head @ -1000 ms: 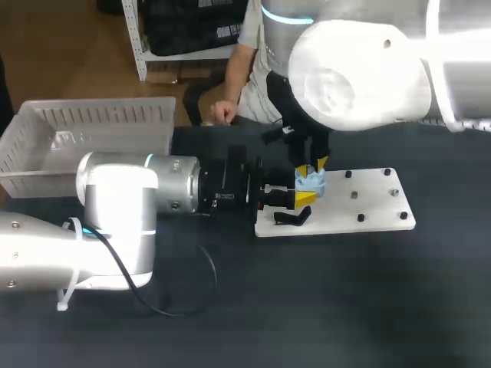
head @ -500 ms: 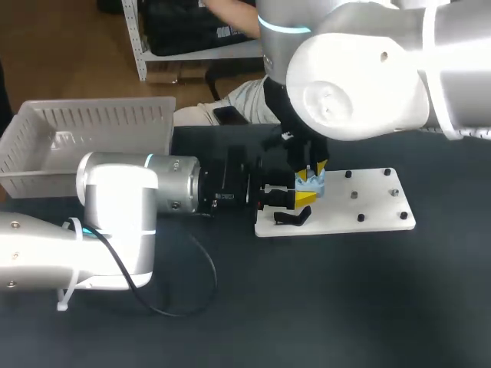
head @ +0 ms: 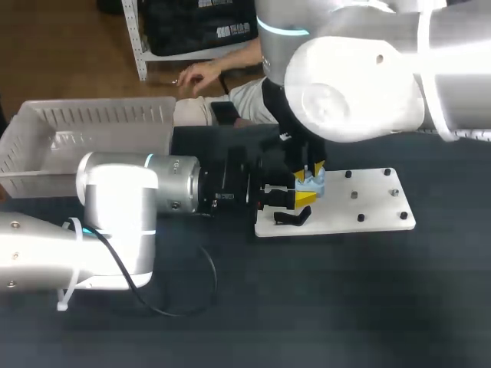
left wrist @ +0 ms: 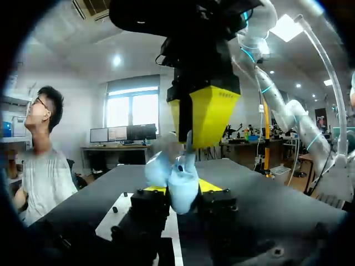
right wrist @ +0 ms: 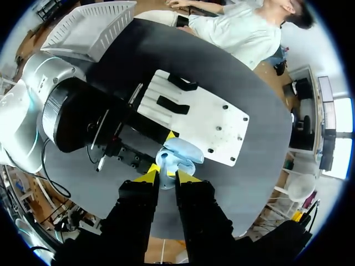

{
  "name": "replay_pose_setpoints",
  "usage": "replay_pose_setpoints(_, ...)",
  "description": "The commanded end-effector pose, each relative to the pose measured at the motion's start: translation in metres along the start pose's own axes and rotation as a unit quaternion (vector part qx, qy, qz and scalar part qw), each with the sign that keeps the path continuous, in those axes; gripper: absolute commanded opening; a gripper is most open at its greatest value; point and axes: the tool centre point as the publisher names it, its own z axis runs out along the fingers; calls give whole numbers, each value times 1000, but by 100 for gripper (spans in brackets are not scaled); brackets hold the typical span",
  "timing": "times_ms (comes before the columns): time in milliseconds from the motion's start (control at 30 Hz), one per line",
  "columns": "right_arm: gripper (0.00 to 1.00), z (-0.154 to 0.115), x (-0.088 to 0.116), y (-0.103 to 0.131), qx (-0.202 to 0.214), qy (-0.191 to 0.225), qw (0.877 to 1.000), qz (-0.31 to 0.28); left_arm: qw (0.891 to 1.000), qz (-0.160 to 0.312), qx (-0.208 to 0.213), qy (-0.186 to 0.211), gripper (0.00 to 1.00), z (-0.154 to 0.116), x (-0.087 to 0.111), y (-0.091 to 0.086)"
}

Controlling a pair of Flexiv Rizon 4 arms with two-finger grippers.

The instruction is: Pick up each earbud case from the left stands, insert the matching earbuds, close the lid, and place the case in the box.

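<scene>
A light-blue earbud case [head: 311,182] with its lid open hangs just above the white stand board [head: 360,205]. My left gripper [head: 304,198] comes in level from the left and is shut on the case's body [left wrist: 182,191], with a yellow tip on each side. From above, my right gripper [head: 311,169] points down onto the case. Its two yellow tips [right wrist: 166,176] pinch a light-blue earbud at the open case [right wrist: 176,155]. In the left wrist view one right finger [left wrist: 208,111] stands over the case. Any other earbuds are hidden.
On the board's near left end stands a black holder [head: 292,218], and several small black pegs [head: 355,195] dot the right half. A white slatted basket [head: 92,130] sits at the back left. A black cable [head: 188,287] loops over the dark table in front of my left arm.
My right arm's upper links have shifted slightly to the left. Both grippers and the case between them have stayed where they were.
</scene>
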Motion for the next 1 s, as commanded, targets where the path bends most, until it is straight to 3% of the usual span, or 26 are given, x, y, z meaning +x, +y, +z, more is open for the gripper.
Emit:
replay_pose_setpoints(33,0,1,-1,3,3,0,1000,-1,1000,1,-2,0,0,0,0,-1)
replay_pose_setpoints(1000,0,7,-7,0,13,1,1000,6,1000,1,-2,0,0,0,0,-1)
